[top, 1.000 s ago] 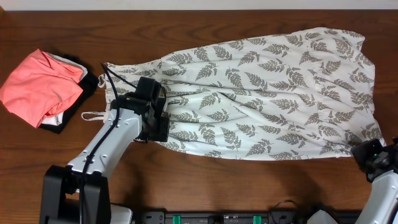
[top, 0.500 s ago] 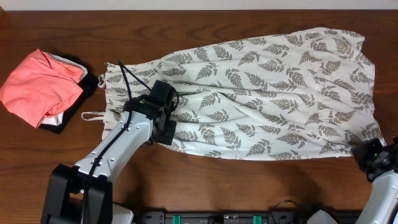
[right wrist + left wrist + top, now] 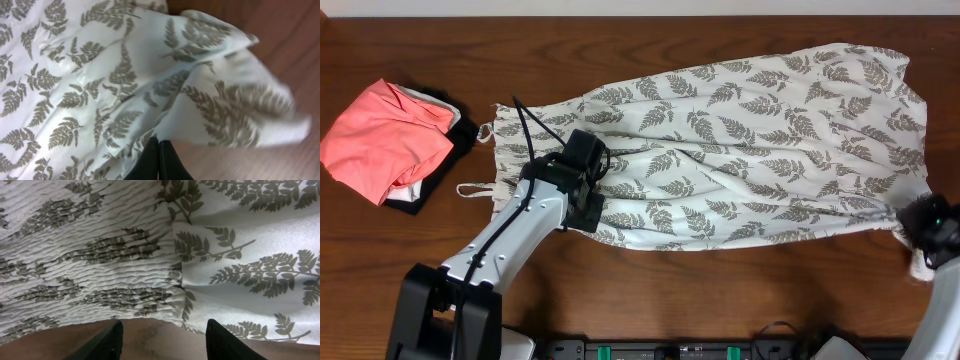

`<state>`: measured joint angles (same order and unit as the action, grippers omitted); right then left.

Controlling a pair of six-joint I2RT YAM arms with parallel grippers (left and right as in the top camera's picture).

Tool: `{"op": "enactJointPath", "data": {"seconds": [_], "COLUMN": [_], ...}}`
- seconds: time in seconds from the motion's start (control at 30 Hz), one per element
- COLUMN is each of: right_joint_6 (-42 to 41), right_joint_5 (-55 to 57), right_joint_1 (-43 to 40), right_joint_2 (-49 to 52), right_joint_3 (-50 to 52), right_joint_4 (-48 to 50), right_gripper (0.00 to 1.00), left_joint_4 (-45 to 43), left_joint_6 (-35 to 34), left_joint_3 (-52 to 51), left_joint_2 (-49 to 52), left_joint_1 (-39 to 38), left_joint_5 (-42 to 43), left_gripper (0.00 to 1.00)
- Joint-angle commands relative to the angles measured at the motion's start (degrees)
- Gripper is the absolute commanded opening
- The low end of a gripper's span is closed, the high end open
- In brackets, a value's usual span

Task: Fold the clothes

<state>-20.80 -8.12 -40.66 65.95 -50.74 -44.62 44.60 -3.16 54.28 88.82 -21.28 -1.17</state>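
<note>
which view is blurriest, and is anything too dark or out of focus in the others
Right wrist: blurriest; the right-hand corner of the leaf-print dress is smeared soft, while the print further left is clearer. Left wrist: the fabric is crisp, but the left gripper fingers are dark, soft-edged shapes. Overhead: evenly lit and sharp across the wooden table.

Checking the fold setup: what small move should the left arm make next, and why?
Probably lower the left gripper and close on the smocked edge of the dress: its jaws hang open there, and the right gripper pinches the hem corner.
</note>
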Motion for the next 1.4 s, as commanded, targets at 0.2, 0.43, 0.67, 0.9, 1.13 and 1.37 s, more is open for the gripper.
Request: {"op": "enactJointPath", "data": {"seconds": [0.2,0.43,0.67,0.9,1.13,1.37], "right_joint_6": [-1.46,-1.51,-1.97,-2.82,-2.78,-2.73], "right_joint_5": [2.25,2.16,2.34,2.4,2.8,2.8], "right_joint_1": [4.66,4.74,5.88,7.72,7.74,7.74], "right_joint_2": [11.17,15.58,17.64,17.79,17.86,17.94], "right_joint_3": [-5.07,-9.05,-11.19,-11.19,-11.19,-11.19], "right_joint_4": [3.13,5.22,6.36,7.78,7.8,7.82], "right_gripper": [0.01,0.01,0.01,0.01,0.01,0.01], "left_joint_4": [-0.42,-2.99,-8.57,-8.94,-9.07,-9.25], "left_joint_6": [0.04,0.04,0.04,0.35,0.68,-0.44], "left_joint_3": [-1.11,-2.95,-4.42,-4.42,-4.48,-4.52], "left_joint_2": [-0.09,-0.07,0.7,1.11,2.12,9.57], "left_joint_1": [-0.17,-0.17,-0.17,-0.17,-0.04,0.37], "left_joint_5": [-1.05,-1.03,-1.03,-1.05,-0.15,3.32], "left_gripper": [0.55,0.55,0.55,0.55,0.44,0.19]}}
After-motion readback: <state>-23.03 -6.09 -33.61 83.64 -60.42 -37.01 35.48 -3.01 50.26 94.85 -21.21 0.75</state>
